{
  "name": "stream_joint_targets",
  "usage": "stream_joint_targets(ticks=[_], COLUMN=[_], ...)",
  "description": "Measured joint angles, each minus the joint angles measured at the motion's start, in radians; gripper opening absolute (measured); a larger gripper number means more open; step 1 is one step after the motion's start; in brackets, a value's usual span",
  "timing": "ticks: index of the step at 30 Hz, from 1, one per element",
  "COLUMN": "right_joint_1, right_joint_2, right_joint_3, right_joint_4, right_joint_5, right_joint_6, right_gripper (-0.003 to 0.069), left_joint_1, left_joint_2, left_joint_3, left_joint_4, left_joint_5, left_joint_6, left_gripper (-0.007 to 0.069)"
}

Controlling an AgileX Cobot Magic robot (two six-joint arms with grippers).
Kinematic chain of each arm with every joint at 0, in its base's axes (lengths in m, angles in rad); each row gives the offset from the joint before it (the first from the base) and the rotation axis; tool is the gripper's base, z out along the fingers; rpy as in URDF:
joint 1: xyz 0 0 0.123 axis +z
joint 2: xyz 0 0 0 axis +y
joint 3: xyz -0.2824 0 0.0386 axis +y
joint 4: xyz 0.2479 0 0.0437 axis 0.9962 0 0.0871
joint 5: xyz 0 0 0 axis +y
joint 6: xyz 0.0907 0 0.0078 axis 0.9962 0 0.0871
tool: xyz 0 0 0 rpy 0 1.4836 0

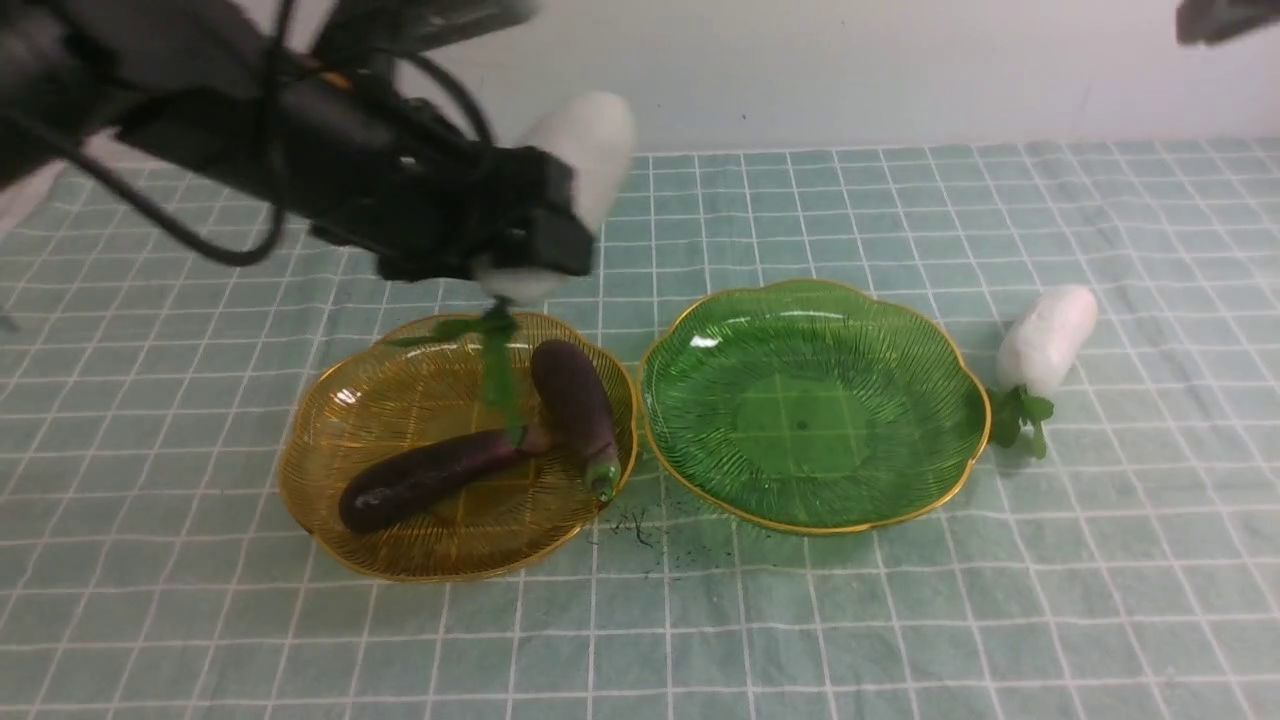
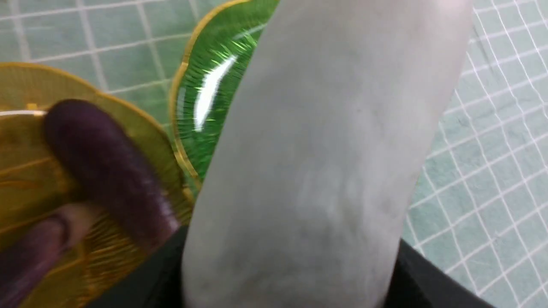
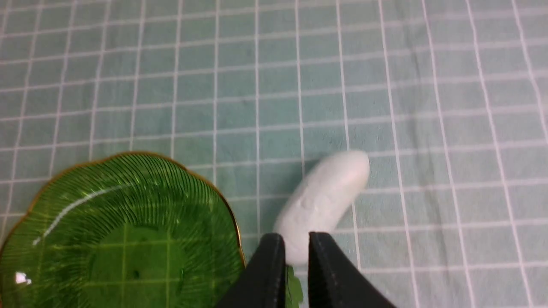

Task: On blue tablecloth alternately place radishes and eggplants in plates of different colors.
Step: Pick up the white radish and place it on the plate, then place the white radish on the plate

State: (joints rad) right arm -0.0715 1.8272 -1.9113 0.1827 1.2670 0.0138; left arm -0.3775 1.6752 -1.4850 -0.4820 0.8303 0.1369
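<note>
My left gripper (image 1: 535,245) is shut on a white radish (image 1: 590,140), held tilted in the air over the far edge of the amber plate (image 1: 330,440), its green leaves hanging down. In the left wrist view that radish (image 2: 325,162) fills the picture. Two purple eggplants (image 1: 578,400) (image 1: 430,478) lie in the amber plate. The green plate (image 1: 880,350) beside it holds nothing. A second radish (image 1: 1048,338) lies on the blue tablecloth (image 1: 900,620), right of the green plate. My right gripper (image 3: 296,256) hangs above this radish (image 3: 327,201), its jaws close together and holding nothing.
Dark crumbs (image 1: 640,530) are scattered on the cloth between the fronts of the two plates. A pale wall rises behind the table's far edge. Only a bit of my right arm (image 1: 1225,18) shows at the top right of the front view.
</note>
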Motion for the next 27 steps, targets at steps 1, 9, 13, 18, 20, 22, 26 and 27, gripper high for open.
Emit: stream_joint_targets(ticks=[1, 9, 13, 18, 20, 22, 26, 27], right_joint_1=[-0.018, -0.051, -0.051, -0.051, -0.051, -0.051, -0.051, -0.051], right_joint_2=[0.006, 0.144, 0.213, 0.317, 0.352, 0.378, 0.424, 0.425], right_joint_3=[0.031, 0.163, 0.164, 0.164, 0.164, 0.164, 0.164, 0.164], right_joint_4=[0.014, 0.100, 0.171, 0.264, 0.279, 0.285, 0.301, 0.296], right_joint_5=[-0.001, -0.090, -0.154, -0.241, -0.264, -0.277, -0.303, -0.306], right_joint_6=[-0.004, -0.023, -0.028, -0.061, -0.068, -0.072, -0.096, -0.097], right_gripper=[0.0077, 0.0236, 0.0377, 0.0587, 0.0628, 0.0640, 0.0554, 0.0494], left_joint_1=[-0.019, -0.132, -0.135, -0.135, -0.135, -0.135, -0.133, -0.128], left_joint_2=[0.037, 0.356, 0.444, 0.510, 0.517, 0.518, 0.517, 0.512], left_joint_3=[-0.022, -0.217, -0.277, -0.304, -0.304, -0.305, -0.308, -0.308], left_joint_4=[-0.003, -0.005, -0.005, -0.003, -0.003, -0.003, -0.003, -0.002], left_joint_5=[-0.007, -0.026, -0.024, -0.022, -0.021, -0.021, -0.008, 0.017], left_joint_6=[0.000, -0.004, -0.020, -0.022, -0.023, -0.023, -0.036, -0.052], left_gripper=[0.0434, 0.0434, 0.0434, 0.0468, 0.0542, 0.0584, 0.0619, 0.0578])
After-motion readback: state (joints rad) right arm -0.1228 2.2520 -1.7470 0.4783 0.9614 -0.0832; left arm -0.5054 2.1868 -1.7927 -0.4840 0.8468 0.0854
